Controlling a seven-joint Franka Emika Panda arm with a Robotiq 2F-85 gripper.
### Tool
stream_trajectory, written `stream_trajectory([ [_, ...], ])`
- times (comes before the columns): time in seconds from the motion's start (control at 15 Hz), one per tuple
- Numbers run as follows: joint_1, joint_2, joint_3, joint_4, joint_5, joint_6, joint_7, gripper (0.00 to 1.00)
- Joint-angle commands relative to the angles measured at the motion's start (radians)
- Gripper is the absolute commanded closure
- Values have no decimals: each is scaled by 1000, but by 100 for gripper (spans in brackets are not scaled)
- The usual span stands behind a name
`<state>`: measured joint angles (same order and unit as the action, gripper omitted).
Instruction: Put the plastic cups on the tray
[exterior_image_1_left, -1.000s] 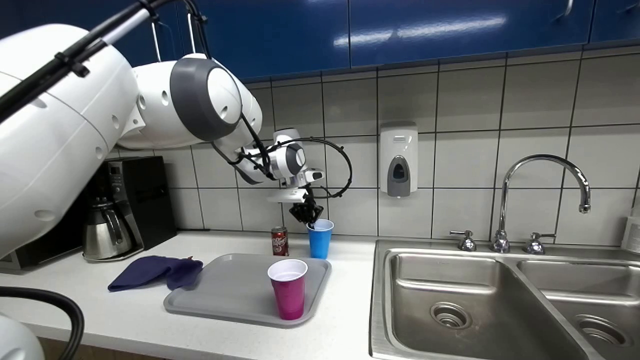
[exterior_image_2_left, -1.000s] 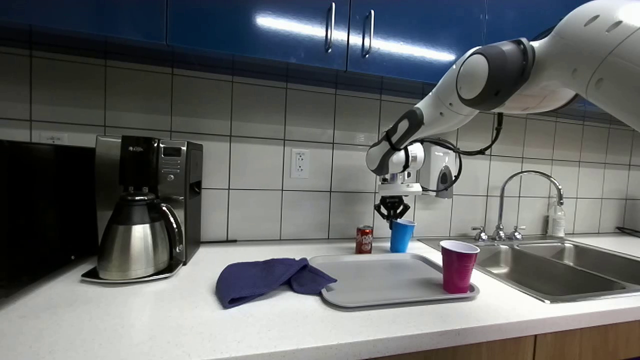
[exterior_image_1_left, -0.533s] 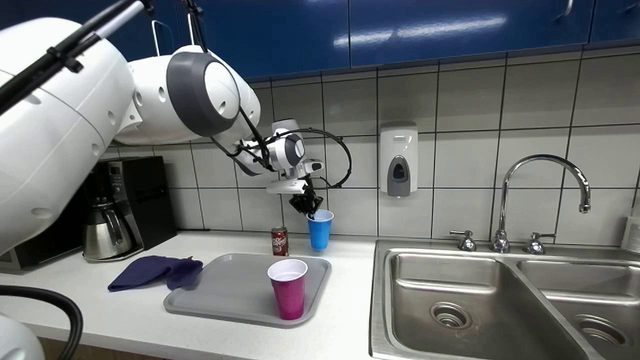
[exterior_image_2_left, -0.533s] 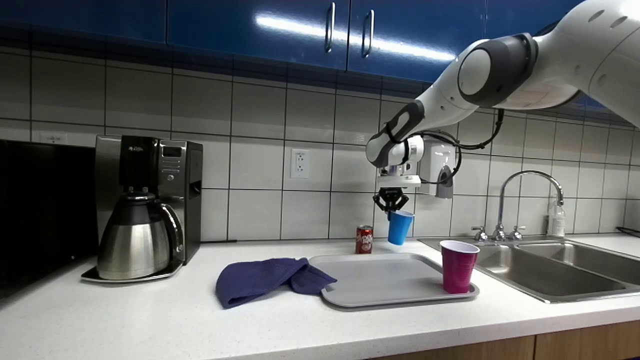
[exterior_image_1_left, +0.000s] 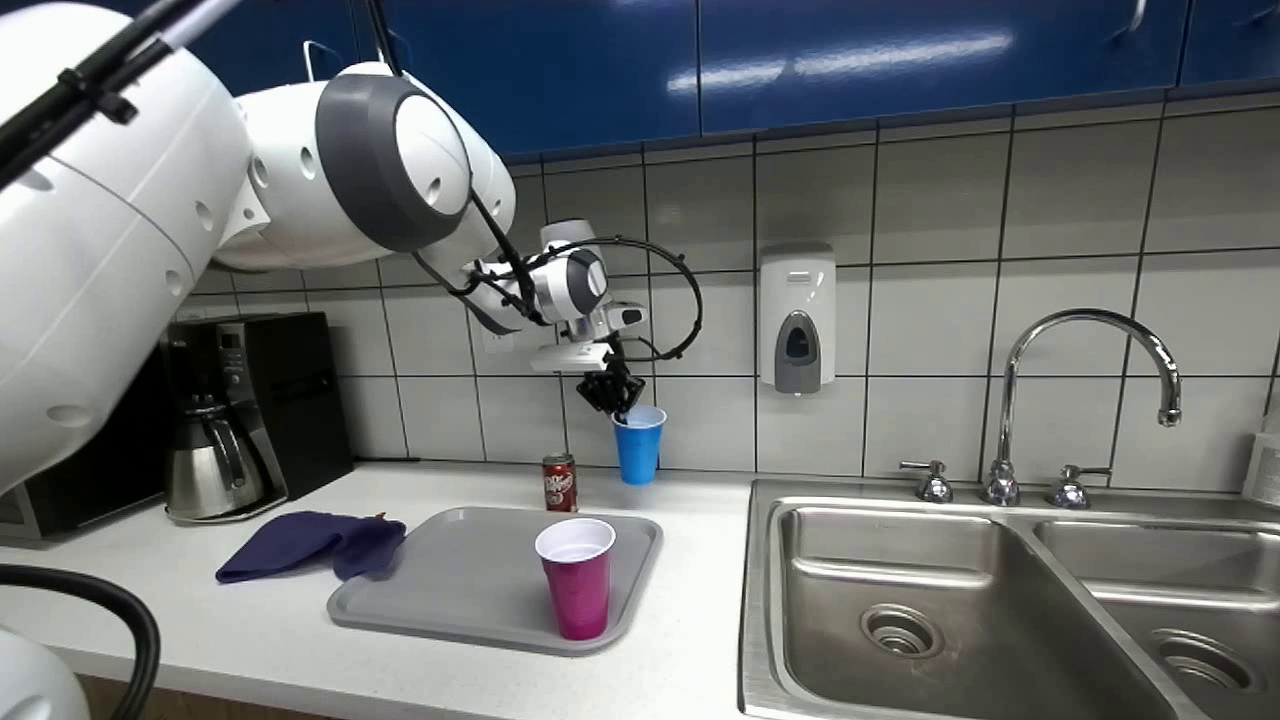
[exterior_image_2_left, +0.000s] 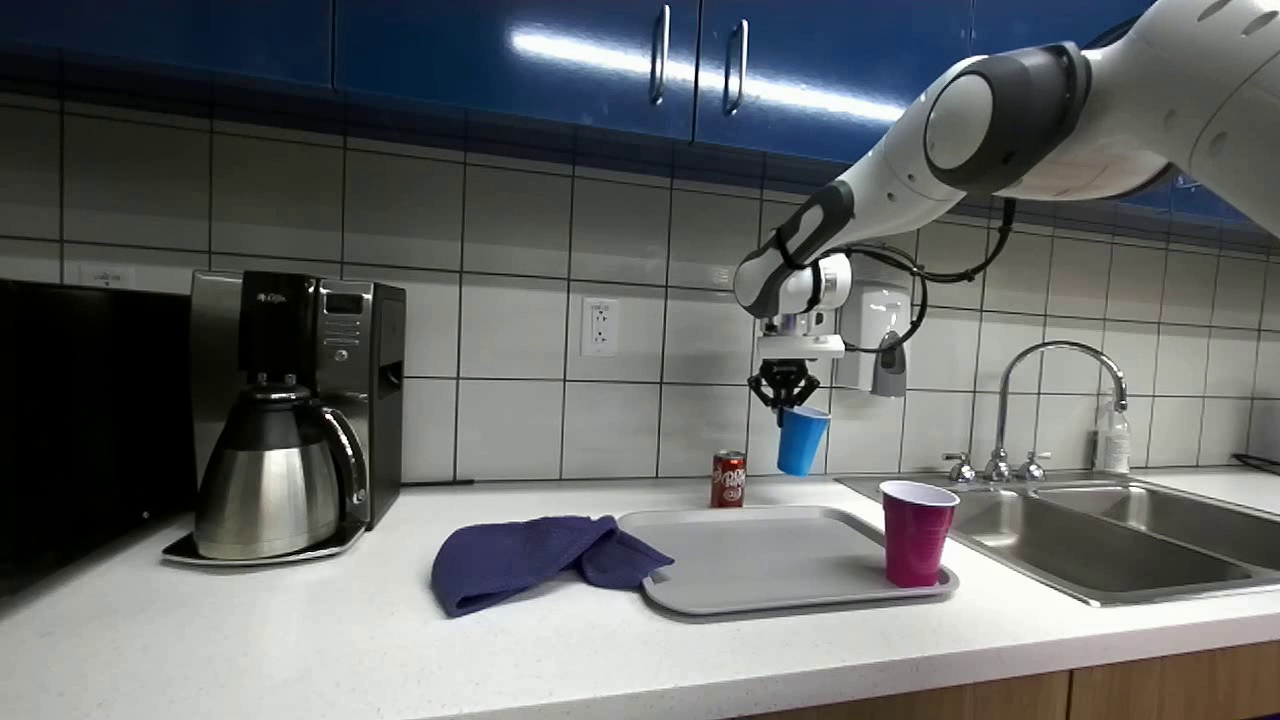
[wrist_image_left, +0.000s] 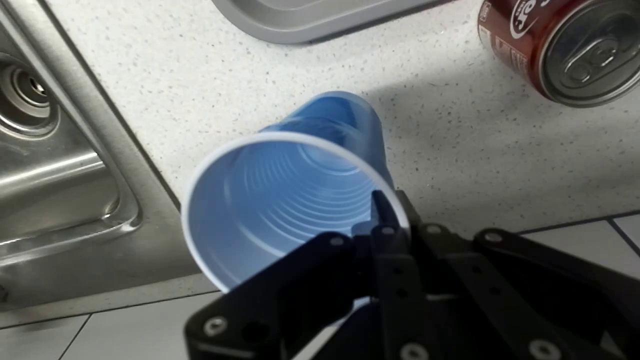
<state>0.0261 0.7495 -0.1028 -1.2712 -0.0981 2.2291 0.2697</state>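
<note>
The blue plastic cup hangs from my gripper above the counter behind the tray, in both exterior views (exterior_image_1_left: 639, 452) (exterior_image_2_left: 802, 442). It leans slightly. My gripper (exterior_image_2_left: 782, 410) is shut on the cup's rim. In the wrist view one fingertip is inside the cup (wrist_image_left: 300, 200) and one outside, with the rim between the gripper's fingertips (wrist_image_left: 392, 202). The magenta cup (exterior_image_1_left: 578, 595) stands upright on the grey tray (exterior_image_1_left: 470, 570), at its front corner on the sink side. That cup also shows in an exterior view (exterior_image_2_left: 916, 540). A tray corner (wrist_image_left: 290, 32) shows in the wrist view.
A red soda can (exterior_image_2_left: 729, 480) stands behind the tray, near the held cup; it also shows in the wrist view (wrist_image_left: 525, 50). A purple cloth (exterior_image_2_left: 540, 560) touches the tray's side. The steel sink (exterior_image_1_left: 765, 600) lies beside the tray. A coffee maker (exterior_image_2_left: 340, 400) stands farther along.
My gripper has moved up with the blue cup. The cup stood on the counter a second ago and is now lifted clear of it. The magenta cup and tray have not moved.
</note>
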Motion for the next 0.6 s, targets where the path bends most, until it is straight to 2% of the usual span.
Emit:
stream_trajectory([
  [0.0,3,-89,-1,-104,-1,-16,-18,99],
  [0.53,15,-196,-3,-280,-22,-5,-14,99],
])
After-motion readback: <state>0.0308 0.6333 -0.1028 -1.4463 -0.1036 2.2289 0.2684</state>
